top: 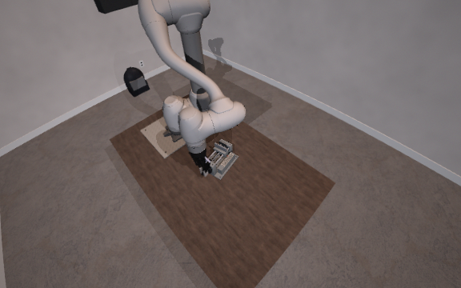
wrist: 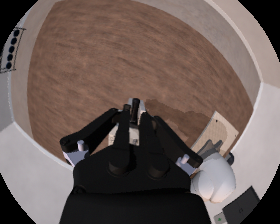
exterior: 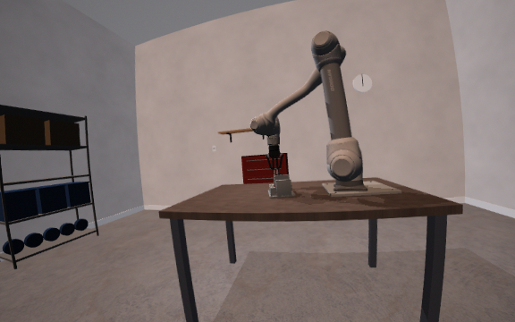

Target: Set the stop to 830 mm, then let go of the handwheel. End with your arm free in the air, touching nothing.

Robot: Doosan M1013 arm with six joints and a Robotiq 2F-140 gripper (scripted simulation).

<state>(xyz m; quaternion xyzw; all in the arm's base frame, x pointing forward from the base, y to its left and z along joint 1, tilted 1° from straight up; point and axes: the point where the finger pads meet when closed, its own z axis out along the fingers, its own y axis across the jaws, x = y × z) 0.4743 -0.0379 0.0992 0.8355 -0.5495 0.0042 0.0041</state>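
Observation:
A small grey stop fixture [top: 222, 158] sits on the brown wooden table; it also shows in the exterior view [exterior: 281, 186]. My gripper [top: 205, 170] points straight down at the fixture's near-left end. In the wrist view the two black fingers are nearly closed on a small pale upright part, the handwheel [wrist: 134, 111], which stands between them. The scale and the stop's reading are too small to read in any view. The gripper [exterior: 274, 169] hangs just above the fixture in the exterior view.
The arm's base stands on a pale plate [top: 162, 137] behind the fixture on the table. A red cabinet [exterior: 263, 168] stands by the far wall, and a black shelf unit [exterior: 34, 179] at the left of the room.

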